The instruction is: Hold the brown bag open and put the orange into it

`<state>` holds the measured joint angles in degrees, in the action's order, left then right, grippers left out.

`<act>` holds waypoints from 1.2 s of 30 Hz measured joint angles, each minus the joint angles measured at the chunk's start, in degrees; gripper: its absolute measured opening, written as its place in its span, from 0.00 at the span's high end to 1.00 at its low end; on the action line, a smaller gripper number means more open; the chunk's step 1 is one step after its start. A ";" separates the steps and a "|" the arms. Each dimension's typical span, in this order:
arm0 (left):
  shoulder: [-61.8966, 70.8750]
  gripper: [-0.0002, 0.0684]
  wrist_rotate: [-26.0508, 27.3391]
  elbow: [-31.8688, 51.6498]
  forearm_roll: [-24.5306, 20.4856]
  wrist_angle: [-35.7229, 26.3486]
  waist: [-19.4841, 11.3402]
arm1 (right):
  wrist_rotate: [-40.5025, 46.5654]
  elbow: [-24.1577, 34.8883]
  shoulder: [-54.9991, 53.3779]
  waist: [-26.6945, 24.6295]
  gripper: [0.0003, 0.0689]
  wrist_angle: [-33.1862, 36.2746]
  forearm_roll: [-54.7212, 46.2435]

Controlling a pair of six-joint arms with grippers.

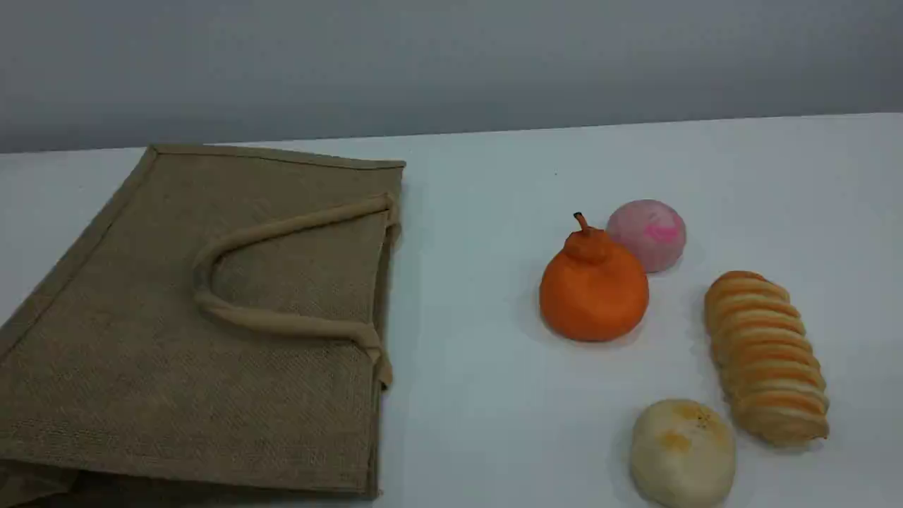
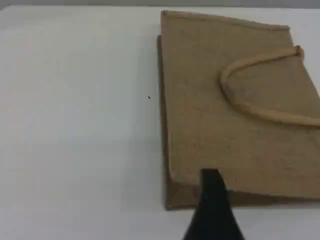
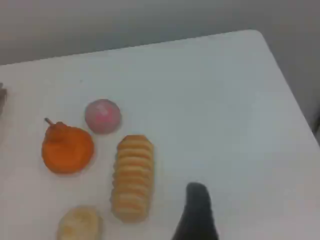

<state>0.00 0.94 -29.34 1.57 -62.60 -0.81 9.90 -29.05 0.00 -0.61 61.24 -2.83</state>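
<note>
My left end effector (image 2: 212,210) and right end effector (image 3: 196,212) hang above the white desk (image 1: 494,395), both spread wide and empty. The tan-brown woven jute bag (image 1: 141,339) lies flat at nine o'clock; the bright knobbed orange (image 1: 594,293) sits at three o'clock, touching a pink ball (image 1: 647,234).

1. Shows the brown bag (image 2: 235,115) lying flat on the white table (image 2: 75,130), filling the view from 12 through 3 to 5 o'clock.
2. Runs past the frame edge at 3 o'clock, with the near corner at 6 o'clock and the far left corner near 12 o'clock.
3. Carries a lighter beige loop handle (image 2: 235,97) resting on the upper face toward 2 o'clock, curved with its bend pointing to 9 o'clock.
4. Includes one dark fingertip of the left gripper (image 2: 212,200) rising from 6 o'clock, overlapping the bag's near edge.
5. Leaves clear space between fingertip and bag.
6. Leaves bare tabletop from 7 to 11 o'clock.
</note>
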 joint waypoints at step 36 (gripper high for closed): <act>0.00 0.34 0.05 0.00 0.00 1.74 0.00 | 0.00 0.00 0.00 0.00 0.29 0.00 0.00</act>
<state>0.00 0.99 -29.34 1.57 -60.85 -0.81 9.90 -29.05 0.00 -0.61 61.24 -2.83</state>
